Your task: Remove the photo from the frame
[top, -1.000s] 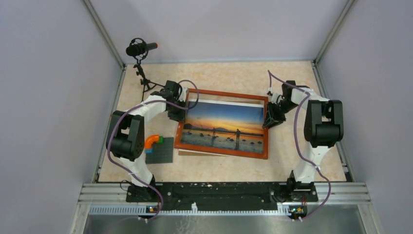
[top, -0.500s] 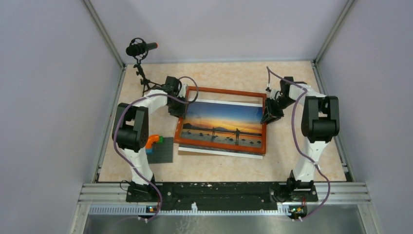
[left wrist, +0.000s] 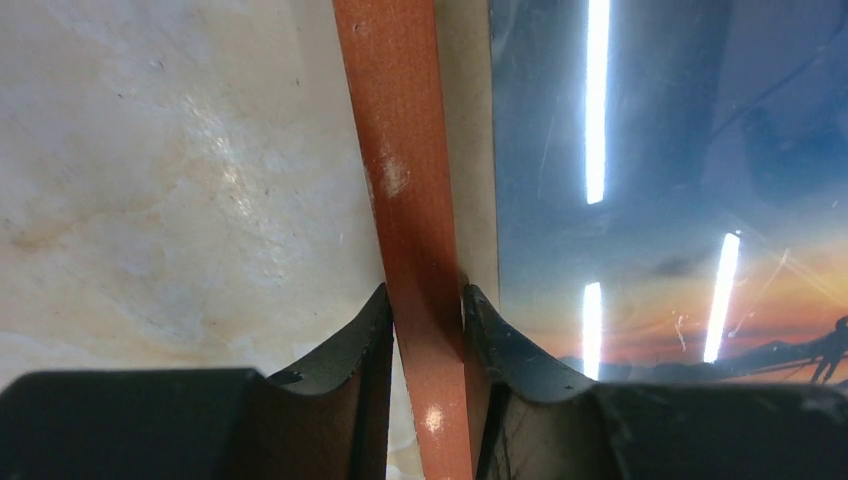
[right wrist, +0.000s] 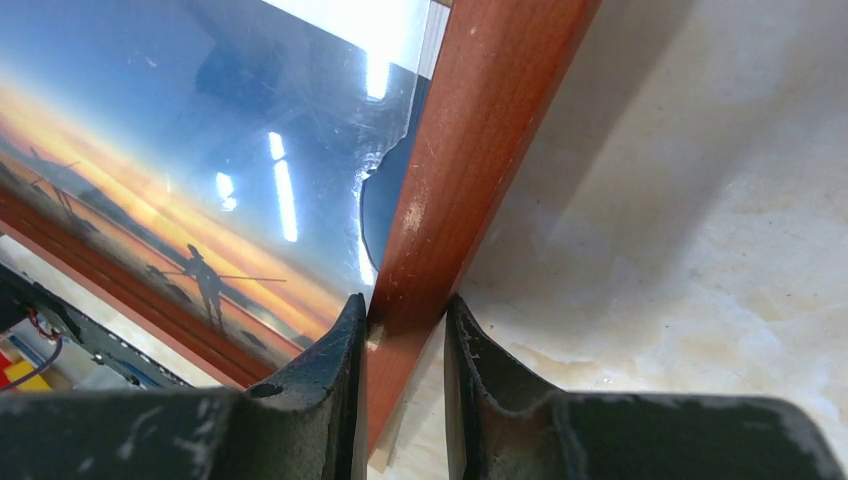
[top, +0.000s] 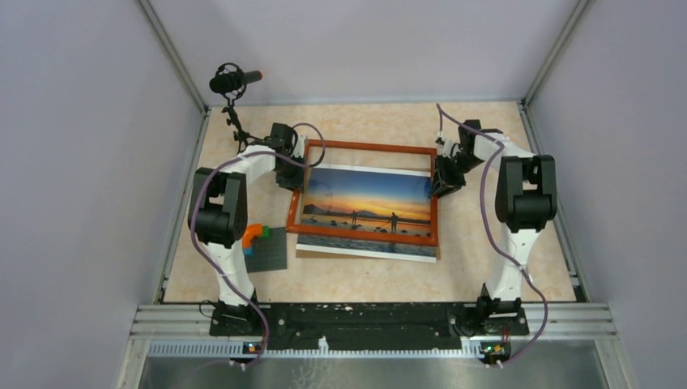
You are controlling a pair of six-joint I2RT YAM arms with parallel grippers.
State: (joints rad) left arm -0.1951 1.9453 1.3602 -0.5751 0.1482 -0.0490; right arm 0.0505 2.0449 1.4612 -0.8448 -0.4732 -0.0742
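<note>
At the far left corner of the table (top: 364, 121), a black microphone (top: 235, 80) is standing on a small stand. Nearer the arms, a small grey baseplate (top: 269, 251) is lying flat with a few coloured bricks (top: 255, 233) sitting at its far left corner, just beside the frame's near left corner.

The left arm is reaching in over the table, and the left gripper (left wrist: 425, 298) is pinching the left border of the frame (top: 369, 147) about halfway along. In the left wrist view, its dark fingers (left wrist: 365, 340) are pressing on either side of the reddish-brown wood, one on the table side and one on the picture side.

The frame is sitting in the middle of the table between the two grippers, its long sides running left to right. The photo (top: 369, 198), a sunset with an orange sky and small dark figures, is showing through the opening. Its far white edge is lying short of the frame's far border, and its near edge is sticking out past the near border onto the table. Ceiling lights are glaring off its glossy surface in both wrist views.

On the right, the right gripper (right wrist: 405, 305) is clamping the frame's right border about halfway along, one finger on each side of the wood. The border is casting a shadow onto the table beside it.
</note>
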